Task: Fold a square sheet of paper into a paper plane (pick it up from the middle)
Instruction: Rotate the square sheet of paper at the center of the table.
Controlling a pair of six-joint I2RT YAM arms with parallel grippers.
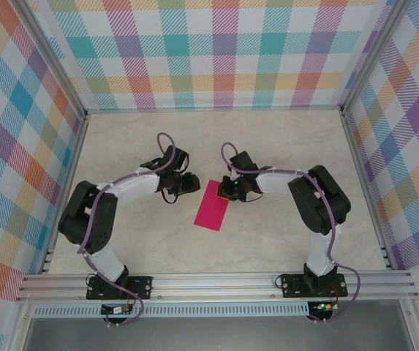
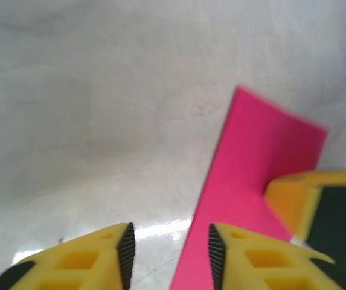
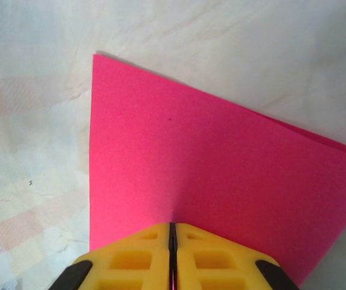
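Paper (image 1: 211, 206), folded into a magenta strip, lies on the table (image 1: 158, 248) in the top view, with the left gripper (image 1: 194, 183) just beside its far left corner and the right gripper (image 1: 224, 189) at its far right corner. From the left wrist, the left pincer's fingers stand parted, gripping nothing, with the paper just to their right. From the right wrist, the right pincer is slightly open at the paper's near edge.

Square sheet of paper (image 1: 211, 208): folded once into a narrow rectangle.
Magenta-pink, matte, with no print or marks. It lies near the middle of the table (image 1: 282, 241), its long axis slanting from near-left to far-right. Along one long side two layers show, the lower edge peeking just past the upper. Its far short end is by the right gripper (image 3: 171, 231), whose fingers are slightly parted.
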